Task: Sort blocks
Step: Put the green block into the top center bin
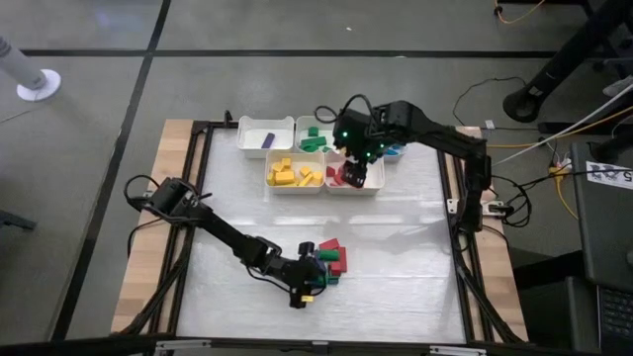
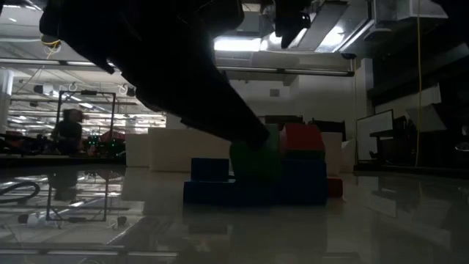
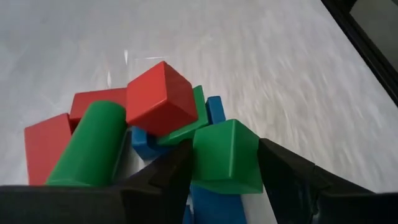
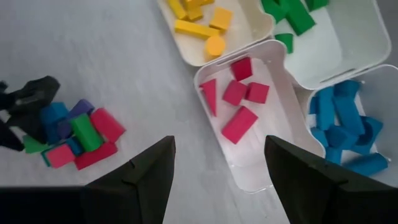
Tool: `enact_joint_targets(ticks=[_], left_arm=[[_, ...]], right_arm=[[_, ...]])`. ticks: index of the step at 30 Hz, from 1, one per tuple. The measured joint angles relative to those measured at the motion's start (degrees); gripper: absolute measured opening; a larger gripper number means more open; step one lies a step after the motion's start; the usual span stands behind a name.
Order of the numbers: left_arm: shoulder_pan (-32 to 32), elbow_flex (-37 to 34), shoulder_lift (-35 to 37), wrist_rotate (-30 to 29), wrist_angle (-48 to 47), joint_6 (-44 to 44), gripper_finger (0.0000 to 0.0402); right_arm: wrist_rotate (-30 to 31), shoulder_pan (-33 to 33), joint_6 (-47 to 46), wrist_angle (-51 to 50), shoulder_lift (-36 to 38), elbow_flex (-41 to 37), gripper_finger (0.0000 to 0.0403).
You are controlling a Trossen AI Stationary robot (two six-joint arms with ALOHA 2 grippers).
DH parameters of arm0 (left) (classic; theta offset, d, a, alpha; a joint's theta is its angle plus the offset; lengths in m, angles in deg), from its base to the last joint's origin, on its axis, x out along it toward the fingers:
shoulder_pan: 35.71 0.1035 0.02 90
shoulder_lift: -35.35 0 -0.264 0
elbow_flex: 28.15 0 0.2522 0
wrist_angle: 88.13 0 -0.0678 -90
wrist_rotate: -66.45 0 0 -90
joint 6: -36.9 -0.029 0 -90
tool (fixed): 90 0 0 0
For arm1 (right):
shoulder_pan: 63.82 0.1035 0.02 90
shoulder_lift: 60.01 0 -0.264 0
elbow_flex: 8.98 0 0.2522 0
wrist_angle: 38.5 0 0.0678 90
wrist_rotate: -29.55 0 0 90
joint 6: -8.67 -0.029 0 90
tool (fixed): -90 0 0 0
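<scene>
A pile of loose blocks (image 1: 331, 259) lies on the white table top toward its near edge: red, green, blue and purple ones. My left gripper (image 1: 315, 280) is low at the pile's near left side, slanting down and open. Its two fingers stand on either side of a green block (image 3: 225, 155), which rests on a blue block (image 3: 217, 202). Beside it lie a red cube (image 3: 163, 99) and a green cylinder (image 3: 90, 146). My right gripper (image 4: 221, 180) hangs high over the bin of red blocks (image 4: 239, 106), open and with nothing between its fingers. My left gripper has one finger (image 3: 177, 171) close on each side of the green block, coming slanting down from the table's left. The block still rests on the pile. Whether the fingers touch it I cannot tell.
Five white bins stand at the table's far side: purple (image 1: 265, 138), green (image 1: 315, 136), yellow (image 1: 295, 173), red (image 1: 348, 180) and blue (image 1: 393, 150). Bare table top lies between the bins and the pile. A black frame (image 1: 198, 198) runs along the table's edges.
</scene>
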Motion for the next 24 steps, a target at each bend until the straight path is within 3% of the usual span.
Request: enact_joint_targets(ticks=[13, 24], left_arm=[[-0.13, -0.07, 0.13, 0.00, -0.24, -4.23, 0.0131], [-0.21, -0.38, -0.26, -0.26, -1.60, -4.33, 0.0205]], right_arm=[[0.00, 5.63, 0.00, -0.03, -0.02, 0.00, 0.0247], [0.00, 6.14, 0.00, -0.02, -0.02, -0.02, 0.0247]])
